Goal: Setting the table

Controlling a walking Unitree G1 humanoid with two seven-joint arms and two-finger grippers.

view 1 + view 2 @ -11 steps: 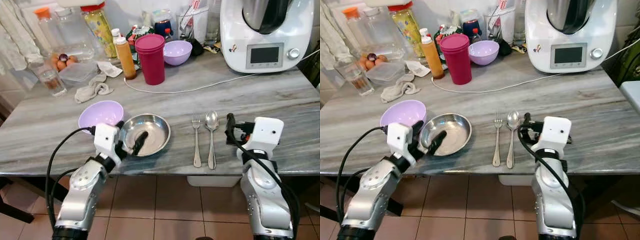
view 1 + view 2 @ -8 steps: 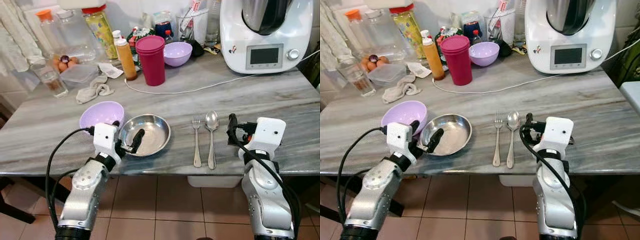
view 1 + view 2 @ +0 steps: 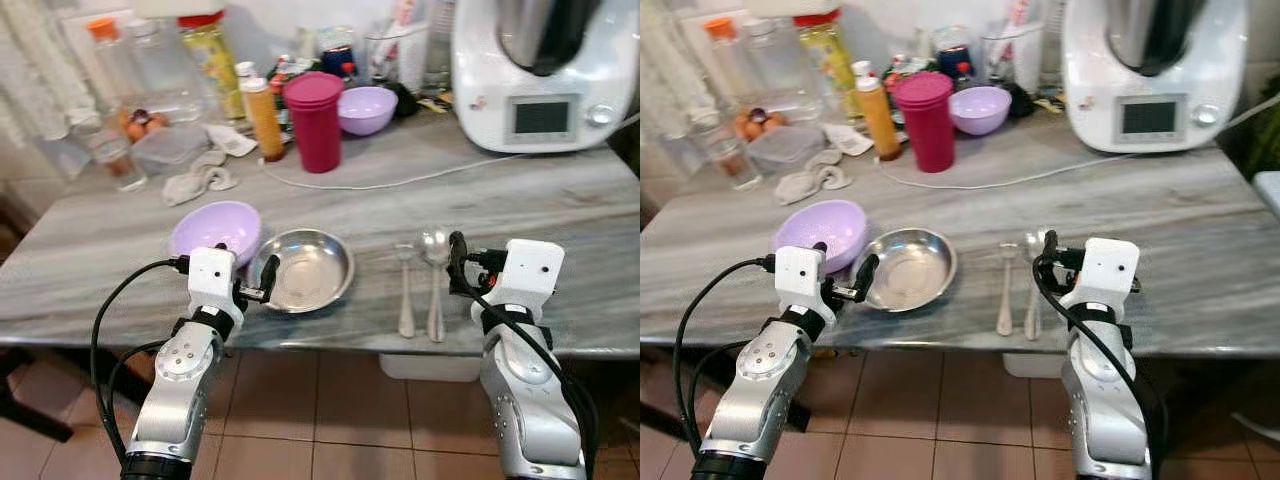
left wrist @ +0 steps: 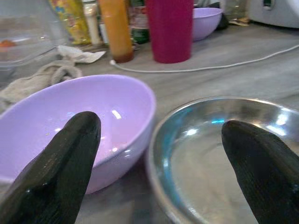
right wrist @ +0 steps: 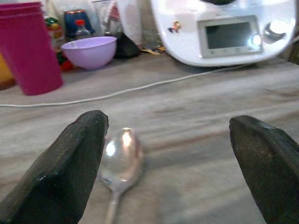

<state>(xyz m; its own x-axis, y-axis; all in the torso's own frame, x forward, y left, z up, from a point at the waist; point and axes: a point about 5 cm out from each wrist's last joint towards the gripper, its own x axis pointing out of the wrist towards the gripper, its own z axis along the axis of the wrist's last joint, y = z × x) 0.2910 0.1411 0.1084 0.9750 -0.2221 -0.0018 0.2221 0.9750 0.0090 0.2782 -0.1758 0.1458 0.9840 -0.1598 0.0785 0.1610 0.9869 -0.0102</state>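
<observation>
left claw [image 3: 248, 283]: wide, empty, straddling the rims of lilac bowl [image 3: 215, 228] and steel plate [image 3: 306, 270], lower left. right claw [image 5: 170, 163]: wide, empty, beside spoon [image 3: 435, 280], table [image 3: 560, 215].

Lilac bowls: two, one at lower left of the table [image 3: 215, 228], one at upper centre [image 3: 366, 108]. Steel plate [image 3: 311, 270]: one; fork [image 3: 404, 290]: one; spoon [image 3: 435, 280]: one; magenta tumbler [image 3: 313, 120]: one. Orange sauce bottle [image 3: 265, 119]: one; drinking glass [image 3: 111, 158]: one; white kitchen machine [image 3: 545, 70]: one; crumpled cloth [image 3: 198, 182]: one.
</observation>
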